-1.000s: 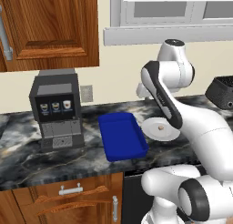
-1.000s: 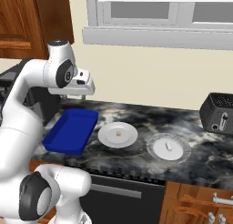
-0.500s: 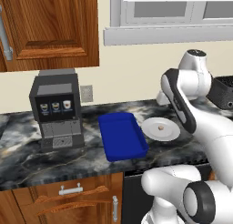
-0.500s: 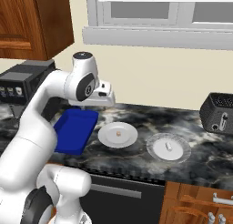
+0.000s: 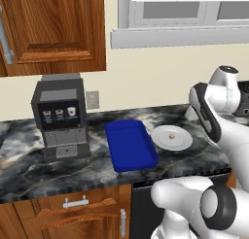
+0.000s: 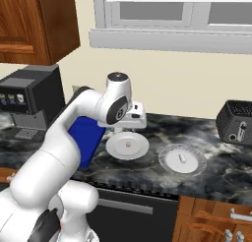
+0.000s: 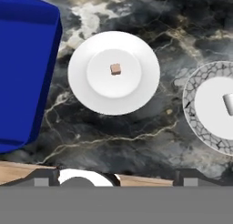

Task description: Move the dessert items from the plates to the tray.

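Dark marbled table [image 7: 136, 123] carries all items below the claw [image 6: 134, 119], whose opening cannot be determined. White plate [image 7: 113, 73], directly beneath, holds a tan cube [image 7: 115, 69]. Grey rimmed plate [image 7: 214, 107], beyond it, holds a white stick [image 7: 228, 101]. Blue tray [image 7: 22, 68] sits on the opposite side.

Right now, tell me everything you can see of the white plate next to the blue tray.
The white plate is round, shallow and plain, smooth and glossy like glazed ceramic, with a flat centre set inside a broad rim. It lies flat on the dark marbled counter, just beside the blue tray with a narrow gap between them, and apart from the grey plate on its other side. One tiny tan cube sits at its centre. Nothing else touches it.
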{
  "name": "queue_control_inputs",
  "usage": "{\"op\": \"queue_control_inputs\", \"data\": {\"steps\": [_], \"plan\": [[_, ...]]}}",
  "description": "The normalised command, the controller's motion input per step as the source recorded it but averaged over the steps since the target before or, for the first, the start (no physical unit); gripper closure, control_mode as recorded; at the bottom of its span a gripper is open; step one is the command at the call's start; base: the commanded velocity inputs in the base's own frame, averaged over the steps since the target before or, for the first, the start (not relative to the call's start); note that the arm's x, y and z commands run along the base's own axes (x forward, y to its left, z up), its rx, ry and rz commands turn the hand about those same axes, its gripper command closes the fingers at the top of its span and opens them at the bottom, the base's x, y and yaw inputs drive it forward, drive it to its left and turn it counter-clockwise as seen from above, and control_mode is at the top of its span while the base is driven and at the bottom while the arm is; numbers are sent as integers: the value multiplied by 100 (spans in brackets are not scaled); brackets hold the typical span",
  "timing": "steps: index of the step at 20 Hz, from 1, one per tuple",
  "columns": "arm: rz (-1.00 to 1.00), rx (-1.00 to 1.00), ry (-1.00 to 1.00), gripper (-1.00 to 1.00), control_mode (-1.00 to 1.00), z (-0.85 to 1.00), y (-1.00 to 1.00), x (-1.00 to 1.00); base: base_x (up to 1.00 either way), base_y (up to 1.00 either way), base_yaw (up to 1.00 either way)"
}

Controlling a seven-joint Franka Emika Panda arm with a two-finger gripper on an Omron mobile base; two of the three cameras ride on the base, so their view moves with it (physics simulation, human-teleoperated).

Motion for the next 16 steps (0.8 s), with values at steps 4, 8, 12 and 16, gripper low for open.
{"op": "queue_control_inputs", "data": {"steps": [4, 8, 12, 16], "plan": [[0, 0, 3, -100, -100, -33, -19, 16, 0, 0, 0], [0, 0, 1, -100, -100, -28, 0, 41, 0, 0, 0], [0, 0, 0, -100, -100, -29, 7, 27, 0, 0, 0], [0, 0, 0, -100, -100, -31, 14, 27, 0, 0, 0]]}}
